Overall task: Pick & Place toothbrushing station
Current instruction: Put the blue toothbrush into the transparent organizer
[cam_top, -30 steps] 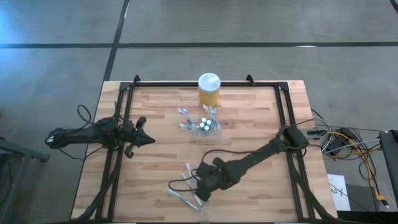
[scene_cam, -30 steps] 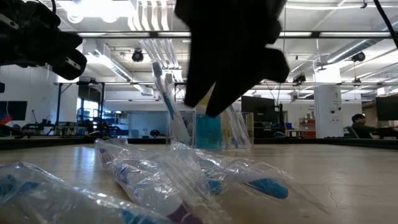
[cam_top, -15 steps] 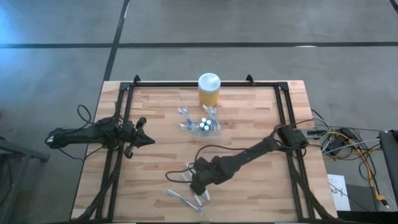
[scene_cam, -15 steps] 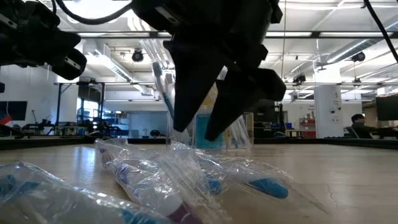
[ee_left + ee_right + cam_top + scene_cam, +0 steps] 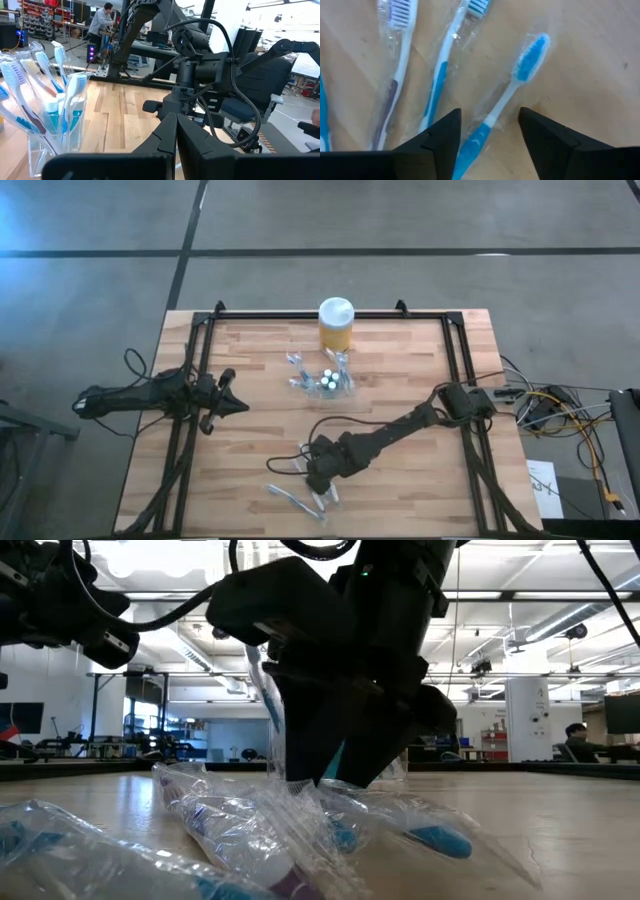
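Several blue-and-white toothbrushes in clear wrappers (image 5: 297, 483) lie flat on the wooden table near its front edge. My right gripper (image 5: 489, 116) points steeply down over them, open. Its fingers stand on either side of one wrapped toothbrush (image 5: 506, 100), whose head (image 5: 532, 51) points away from them. In the low view my right gripper (image 5: 335, 768) reaches down to the crinkled wrappers (image 5: 400, 830). The clear holder (image 5: 331, 381) stands at mid table with toothbrushes upright in it; the left wrist view shows it as the holder (image 5: 50, 135). My left gripper (image 5: 238, 405) waits shut at the table's left. My right gripper comes from above, its two fingers (image 5: 445, 135) standing on either side of the toothbrush's neck and upper handle (image 5: 492, 120), which lies flat on the table. Whether the fingertips touch the wrapper I cannot tell.
A yellow jar with a white lid (image 5: 336, 324) stands at the table's far edge behind the holder. A black frame (image 5: 455, 350) runs along the table's sides. Bare wood (image 5: 410, 380) lies to the right of the holder.
My right gripper has come down onto the pile of wrapped toothbrushes and shifted slightly toward the table's left and far edges. The toothbrushes lie as before.
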Robot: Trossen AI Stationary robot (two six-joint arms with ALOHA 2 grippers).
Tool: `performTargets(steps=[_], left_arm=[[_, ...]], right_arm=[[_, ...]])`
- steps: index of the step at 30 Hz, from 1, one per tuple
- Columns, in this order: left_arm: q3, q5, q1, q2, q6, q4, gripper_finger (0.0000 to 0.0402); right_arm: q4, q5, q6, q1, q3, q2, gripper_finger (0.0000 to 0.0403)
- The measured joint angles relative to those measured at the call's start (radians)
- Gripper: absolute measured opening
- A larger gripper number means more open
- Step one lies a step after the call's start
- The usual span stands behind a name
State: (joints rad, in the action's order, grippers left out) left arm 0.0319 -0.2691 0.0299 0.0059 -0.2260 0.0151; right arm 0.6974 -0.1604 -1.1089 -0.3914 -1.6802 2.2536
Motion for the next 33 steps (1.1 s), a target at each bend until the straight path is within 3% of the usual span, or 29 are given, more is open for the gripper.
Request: performTargets(steps=[4, 13, 19, 26, 33], left_arm=[[0.0, 0.0, 0.0, 0.002, 0.0, 0.0, 0.0014], [0.0, 0.0, 0.0, 0.002, -0.012, 0.0, 0.0014], [0.001, 0.001, 0.0, 0.002, -0.012, 0.0, 0.0014], [0.001, 0.006, 0.0, 0.004, -0.013, 0.0, 0.0014], [0.0, 0.036, 0.0, 0.011, -0.013, -0.003, 0.0014]], right_arm=[[0.018, 0.001, 0.051, 0.003, 0.001, -0.002, 0.0157], [0.036, -0.007, 0.174, 0.015, 0.003, -0.005, 0.002], [0.032, -0.077, 0.288, 0.018, 0.01, -0.06, 0.001], [0.008, -0.188, 0.481, 0.005, 0.009, -0.233, 0.0007], [-0.238, -0.245, 0.824, -0.041, 0.066, -0.457, 0.0007]])
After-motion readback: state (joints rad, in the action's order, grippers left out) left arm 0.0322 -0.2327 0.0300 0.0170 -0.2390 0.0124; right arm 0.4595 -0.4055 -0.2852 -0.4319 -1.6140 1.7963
